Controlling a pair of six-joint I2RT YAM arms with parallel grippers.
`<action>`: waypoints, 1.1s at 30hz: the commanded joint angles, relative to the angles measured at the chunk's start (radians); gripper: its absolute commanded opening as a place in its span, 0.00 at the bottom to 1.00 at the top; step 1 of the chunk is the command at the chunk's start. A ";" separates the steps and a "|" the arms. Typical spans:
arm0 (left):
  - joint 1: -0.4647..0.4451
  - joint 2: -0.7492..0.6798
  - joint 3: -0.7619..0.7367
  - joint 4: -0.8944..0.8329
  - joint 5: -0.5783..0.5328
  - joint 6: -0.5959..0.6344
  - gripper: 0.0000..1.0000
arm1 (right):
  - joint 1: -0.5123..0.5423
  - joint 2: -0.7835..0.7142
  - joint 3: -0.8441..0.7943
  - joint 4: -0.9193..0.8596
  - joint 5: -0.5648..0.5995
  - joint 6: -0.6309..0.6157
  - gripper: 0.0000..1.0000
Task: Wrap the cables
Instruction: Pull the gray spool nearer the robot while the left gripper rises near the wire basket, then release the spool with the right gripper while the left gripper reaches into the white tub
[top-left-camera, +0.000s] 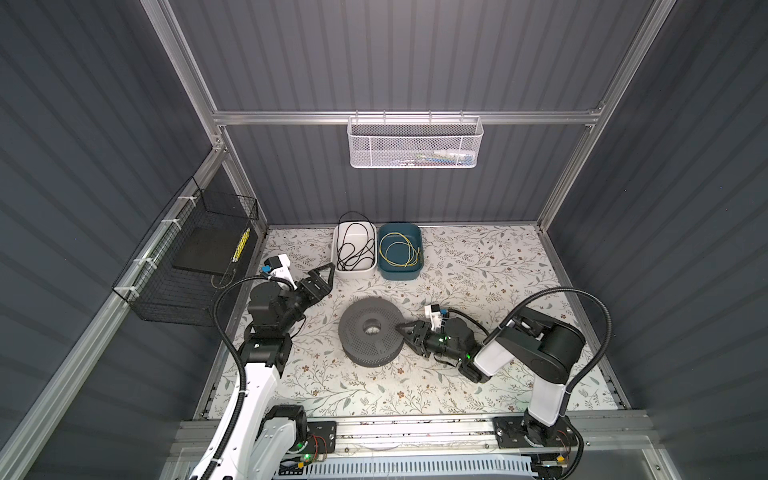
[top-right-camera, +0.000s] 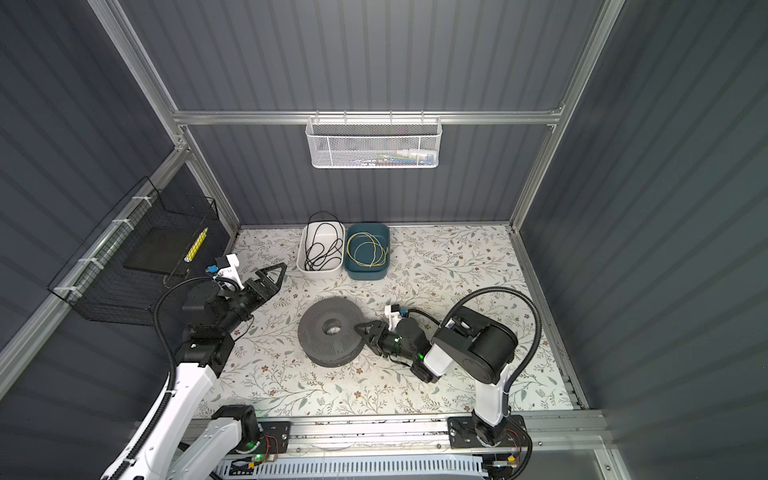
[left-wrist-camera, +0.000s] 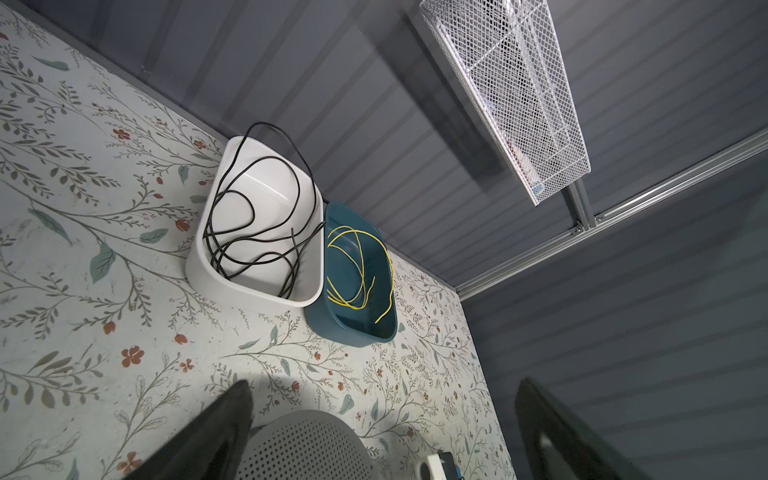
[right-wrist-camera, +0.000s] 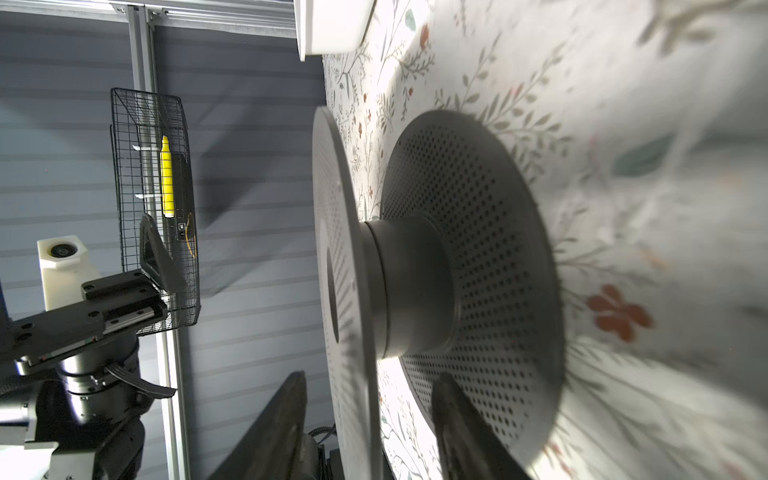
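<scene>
The black cable (top-left-camera: 353, 249) lies in loose loops inside the white bin (top-left-camera: 354, 271). The blue bin (top-left-camera: 400, 275), touching it, holds a yellow wire (top-left-camera: 398, 249). The left gripper (top-left-camera: 326, 271) has its jaws spread wide. The right gripper (top-left-camera: 402, 332) has its jaws apart around the rim of the grey spool (top-left-camera: 365, 345).

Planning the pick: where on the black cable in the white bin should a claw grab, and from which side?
Likely the loop of the black cable that arches above the far rim of the white bin. Come from above, jaws across the strand: it stands clear there, while the rest lies tangled inside. The open left claw is nearest.
</scene>
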 joint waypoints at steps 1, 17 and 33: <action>-0.002 0.041 0.142 -0.172 0.013 0.119 0.99 | -0.046 -0.072 -0.040 -0.108 0.009 -0.056 0.54; 0.000 0.259 0.422 -0.429 -0.008 0.225 0.91 | -0.303 -0.550 -0.022 -0.854 -0.086 -0.418 0.59; -0.164 1.133 1.196 -0.834 -0.412 0.586 0.68 | -0.386 -0.838 0.158 -1.434 0.197 -0.829 0.68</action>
